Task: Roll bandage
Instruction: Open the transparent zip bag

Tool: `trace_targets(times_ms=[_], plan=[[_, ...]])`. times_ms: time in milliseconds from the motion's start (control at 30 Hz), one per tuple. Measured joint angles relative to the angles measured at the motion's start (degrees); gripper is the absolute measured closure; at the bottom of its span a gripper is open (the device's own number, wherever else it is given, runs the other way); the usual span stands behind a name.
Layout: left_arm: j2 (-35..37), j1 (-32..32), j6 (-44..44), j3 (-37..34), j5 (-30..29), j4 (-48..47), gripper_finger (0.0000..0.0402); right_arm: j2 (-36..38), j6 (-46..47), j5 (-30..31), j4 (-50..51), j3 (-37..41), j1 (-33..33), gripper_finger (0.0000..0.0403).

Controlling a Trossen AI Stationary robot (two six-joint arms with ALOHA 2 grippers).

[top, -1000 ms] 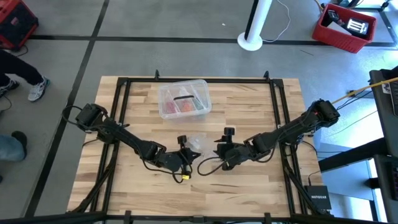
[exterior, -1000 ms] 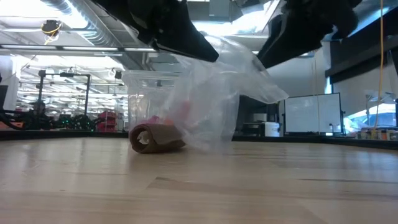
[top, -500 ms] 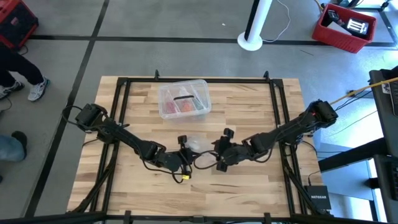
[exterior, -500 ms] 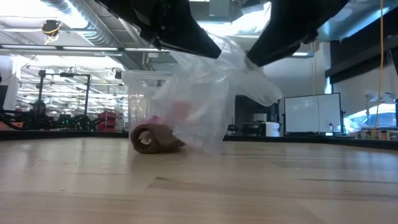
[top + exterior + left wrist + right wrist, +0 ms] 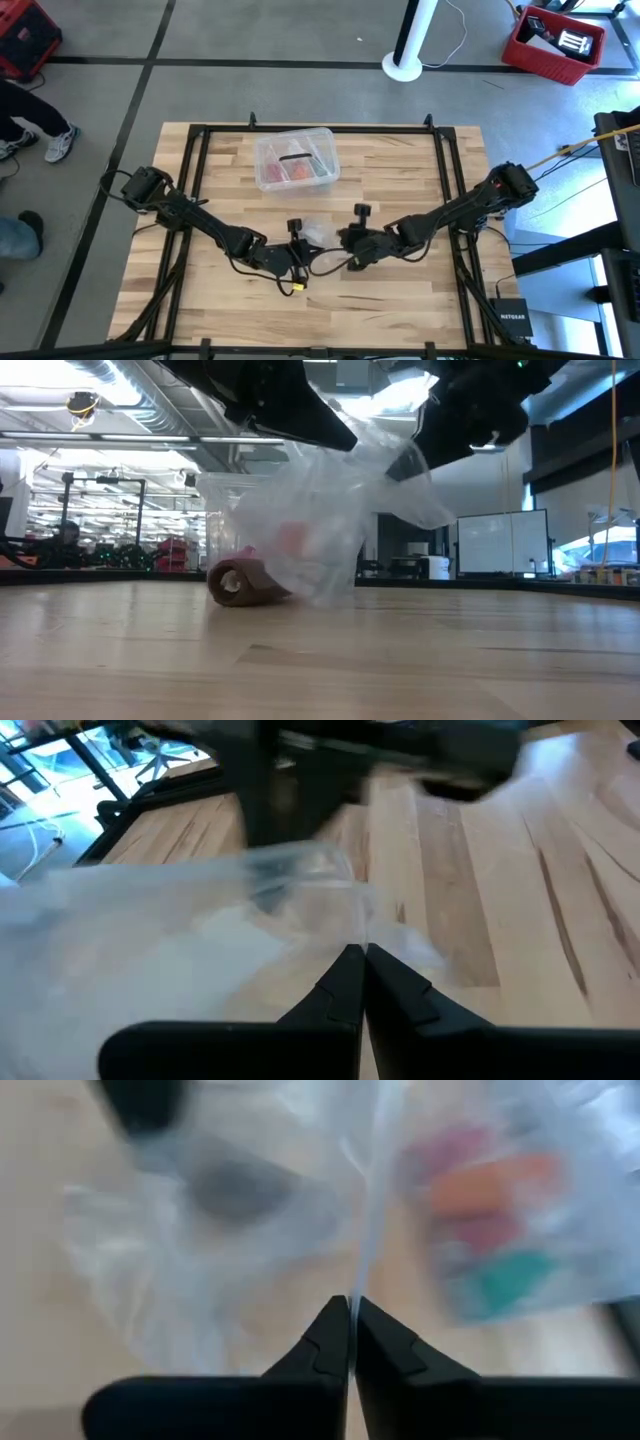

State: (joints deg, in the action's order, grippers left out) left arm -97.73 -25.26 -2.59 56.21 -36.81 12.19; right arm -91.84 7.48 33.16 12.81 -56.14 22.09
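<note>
The bandage [image 5: 238, 582] lies on the table as a brown-tan roll, its end face toward the low camera. Its right end is behind or inside the crinkled clear plastic bag [image 5: 330, 510]; which, I cannot tell. The bag hangs between my two grippers at the table's middle [image 5: 316, 234]. My left gripper [image 5: 362, 956] is shut on the bag from the left. My right gripper [image 5: 350, 1306] is shut on it from the right. The bandage does not show in the high view. My left gripper pinches a thin edge of the bag's film [image 5: 352, 925] between its two fingertips, slanting down from the table's left. The bag hangs below it and its lower part [image 5: 318, 592] reaches the table. My right gripper pinches a fold of the bag's film [image 5: 362, 1270] between its two fingertips, slanting down from the table's right. The film rises upright from the fingertips and the bag spreads to both sides of them.
A clear plastic box [image 5: 295, 158] with red contents stands toward the far edge, behind the bag. A dark frame [image 5: 195, 135] runs round the tabletop. Bare wood [image 5: 400, 300] lies toward the near edge.
My right gripper has gone a little toward the table's left, to the bag, and has shut on its film. The bag's right side has drawn in and its bottom edge has shifted slightly left. The bandage roll has stayed where it was.
</note>
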Motion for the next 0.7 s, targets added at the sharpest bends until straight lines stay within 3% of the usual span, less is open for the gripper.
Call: trace_targets(times_ms=[133, 300, 400, 533, 700], plan=[[0.0, 0.04, -1.13, 0.02, 0.46, -0.37, 0.0401, 3.42, -7.75, 5.62, 5.38, 0.0, -0.56, 0.0396], [0.0, 0.84, -1.94, 0.02, 0.84, 1.5, 0.0401, 5.41, -14.56, -4.69, 2.73, -0.08, -2.62, 0.0396], [0.18, 2.59, -3.03, 0.05, 0.87, 3.5, 0.0397, 5.41, -18.18, -6.63, 5.16, -0.09, -3.75, 0.0398], [1.84, 5.45, -6.72, 2.66, 1.72, 0.02, 0.0357, 6.39, -19.78, -4.28, 10.58, -0.04, -6.16, 0.0399], [5.06, 7.4, -5.56, 8.26, 8.23, -11.06, 0.0278, 9.04, -17.24, -5.7, 14.94, -0.04, -11.03, 0.0399]])
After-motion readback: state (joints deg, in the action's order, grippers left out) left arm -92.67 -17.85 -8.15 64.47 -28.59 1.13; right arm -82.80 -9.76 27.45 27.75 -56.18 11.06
